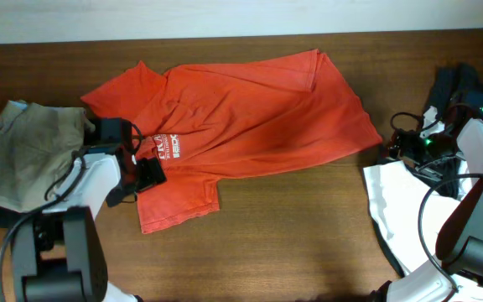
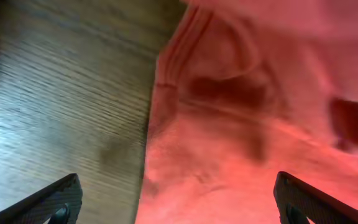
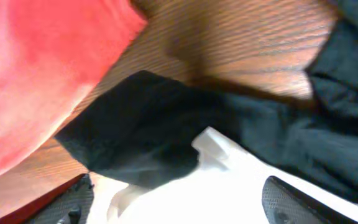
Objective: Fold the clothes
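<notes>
Fingers spread on both, the left gripper (image 2: 179,200) hovers at the T-shirt (image 1: 258,113) while the right gripper (image 3: 178,202) could snag the black garment (image 3: 138,127) instead.

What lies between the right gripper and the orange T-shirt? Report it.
In the right wrist view, a black garment's corner and a strip of bare table separate the right gripper from the T-shirt.

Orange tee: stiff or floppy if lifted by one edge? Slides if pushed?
Likely floppy: the orange tee lies flat with soft creases, so it should sag from one pinch. Probably light, being thin cloth. Pushed, it would likely bunch rather than slide whole across the wooden table.
</notes>
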